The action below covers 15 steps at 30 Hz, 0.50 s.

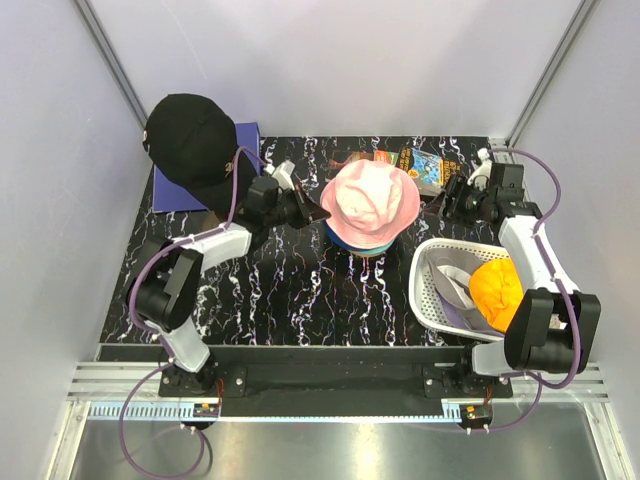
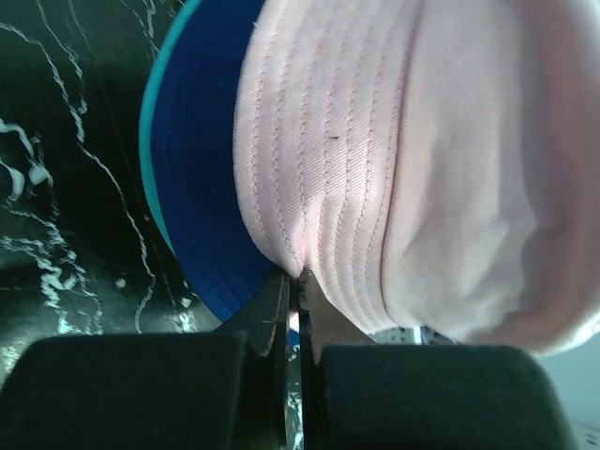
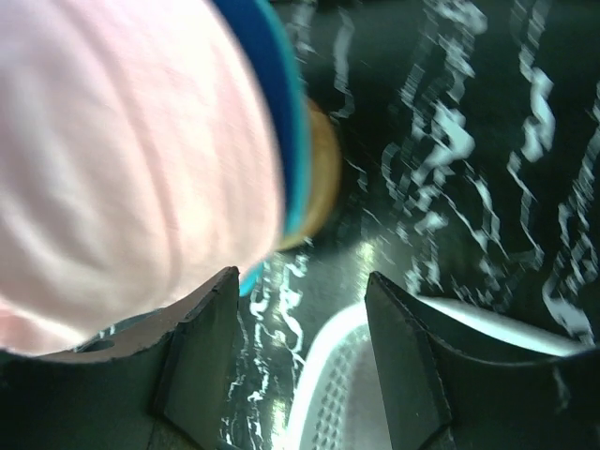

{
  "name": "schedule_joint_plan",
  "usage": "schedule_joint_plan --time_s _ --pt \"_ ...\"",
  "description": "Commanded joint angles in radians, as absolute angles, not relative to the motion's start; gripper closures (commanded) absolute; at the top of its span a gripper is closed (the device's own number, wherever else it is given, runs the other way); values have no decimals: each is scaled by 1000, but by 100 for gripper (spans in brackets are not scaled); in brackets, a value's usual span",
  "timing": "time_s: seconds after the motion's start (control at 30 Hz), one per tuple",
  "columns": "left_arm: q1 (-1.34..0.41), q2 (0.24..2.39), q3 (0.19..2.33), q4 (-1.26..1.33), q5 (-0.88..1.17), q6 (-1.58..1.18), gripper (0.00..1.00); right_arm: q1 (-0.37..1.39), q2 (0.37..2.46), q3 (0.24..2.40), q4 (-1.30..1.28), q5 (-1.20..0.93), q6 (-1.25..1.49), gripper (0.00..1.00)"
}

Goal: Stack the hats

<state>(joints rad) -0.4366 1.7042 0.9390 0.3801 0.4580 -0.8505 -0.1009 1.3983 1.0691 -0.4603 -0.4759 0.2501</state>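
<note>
A pink bucket hat (image 1: 370,198) sits on top of a teal and a blue hat (image 1: 362,245) at the table's middle. My left gripper (image 1: 312,212) is at its left brim. In the left wrist view the gripper (image 2: 296,277) is shut, pinching the edge of the pink brim (image 2: 375,169), with the blue hat's brim (image 2: 202,187) beside it. My right gripper (image 1: 452,196) is open and empty, right of the stack. Its view (image 3: 300,281) shows the pink hat (image 3: 122,159) at the left. An orange hat (image 1: 496,290) and a greyish-lavender hat (image 1: 452,288) lie in the basket. A black cap (image 1: 192,145) sits at the back left.
The white perforated basket (image 1: 425,265) stands at the front right, and its rim (image 3: 342,375) lies below my right fingers. Something tan shows under the stack. Snack packets (image 1: 422,162) lie at the back. A purple square (image 1: 245,135) lies under the black cap.
</note>
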Motion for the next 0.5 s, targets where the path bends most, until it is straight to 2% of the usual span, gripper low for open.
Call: schedule_joint_plan --time_s 0.0,0.2,0.47 --pt "-426 1732 1067 259 416 -749 100 -107 1423 1147 -364 -640 213 36" --pt "-425 1795 1158 127 405 -700 100 -114 1483 1163 -152 -741 273 40" --pt "-423 1815 1206 95 396 -680 100 -114 1589 1170 -26 -867 334 42"
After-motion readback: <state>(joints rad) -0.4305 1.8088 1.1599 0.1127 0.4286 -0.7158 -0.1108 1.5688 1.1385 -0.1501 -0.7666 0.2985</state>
